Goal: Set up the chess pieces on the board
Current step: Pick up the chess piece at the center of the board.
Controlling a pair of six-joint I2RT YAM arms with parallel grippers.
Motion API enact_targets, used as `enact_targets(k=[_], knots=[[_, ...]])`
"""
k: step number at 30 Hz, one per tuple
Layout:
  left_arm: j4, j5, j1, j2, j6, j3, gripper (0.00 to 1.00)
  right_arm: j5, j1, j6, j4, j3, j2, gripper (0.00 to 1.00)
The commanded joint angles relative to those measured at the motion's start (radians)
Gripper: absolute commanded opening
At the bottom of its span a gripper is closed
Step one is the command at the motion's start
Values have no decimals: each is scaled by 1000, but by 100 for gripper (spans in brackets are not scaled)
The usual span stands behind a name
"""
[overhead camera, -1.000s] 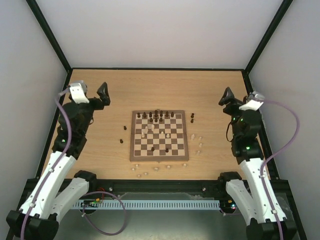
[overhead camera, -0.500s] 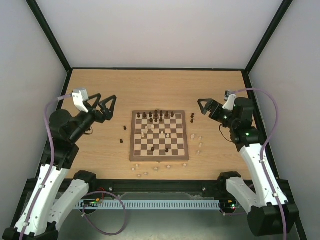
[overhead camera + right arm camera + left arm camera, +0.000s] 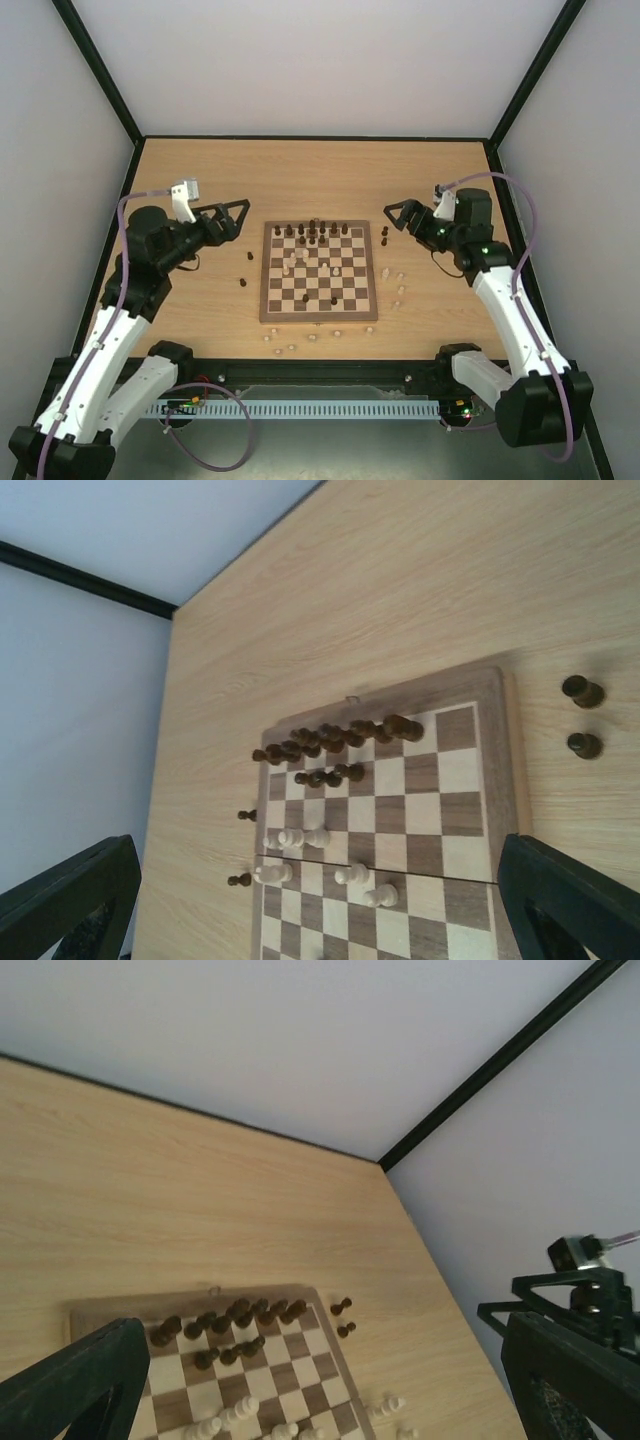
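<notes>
The board [image 3: 355, 300] lies in the middle of the table. Several dark pieces [image 3: 312, 232] stand along its far rows, and pale pieces [image 3: 292, 263] stand near its middle. Two dark pieces [image 3: 385, 236] stand on the table right of the board; they show in the right wrist view [image 3: 583, 692]. Two more dark pieces [image 3: 248, 257] stand left of it. Pale pieces [image 3: 399, 281] lie right of the board and others [image 3: 290, 348] along its near edge. My left gripper [image 3: 235, 217] is open and empty, raised left of the board. My right gripper [image 3: 397, 214] is open and empty, raised right of it.
The board [image 3: 330, 1365] and the right gripper [image 3: 590, 1305] show in the left wrist view. A black frame [image 3: 310, 137] and pale walls bound the wooden table on three sides. Bare table lies beyond the board's far edge.
Both arms have swung down from upright at the table's sides and reached inward toward the board, with grippers open. No piece has moved.
</notes>
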Motion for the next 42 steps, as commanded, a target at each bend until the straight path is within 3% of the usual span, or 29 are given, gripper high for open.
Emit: enact_targets(k=[1, 9, 20, 25, 28, 34, 42], knots=[[24, -46, -64, 52, -31, -57, 100, -66, 5, 97, 191, -132, -101, 98], [-7, -119, -210, 227, 6, -45, 100, -50, 17, 2, 137, -129, -98, 99], [-77, -98, -217, 462, 38, 140, 99, -117, 17, 47, 314, -257, -188, 99], [-45, -80, -222, 530, 92, 138, 100, -96, 18, 43, 320, -285, -172, 99], [-56, -33, -220, 547, 109, 131, 100, -81, 24, 3, 241, -264, -152, 99], [-28, -28, -222, 447, 148, 19, 99, -20, 28, -36, 152, -265, -147, 99], [-174, -257, -221, 233, 139, 8, 100, 116, 105, -22, 126, -212, -55, 99]])
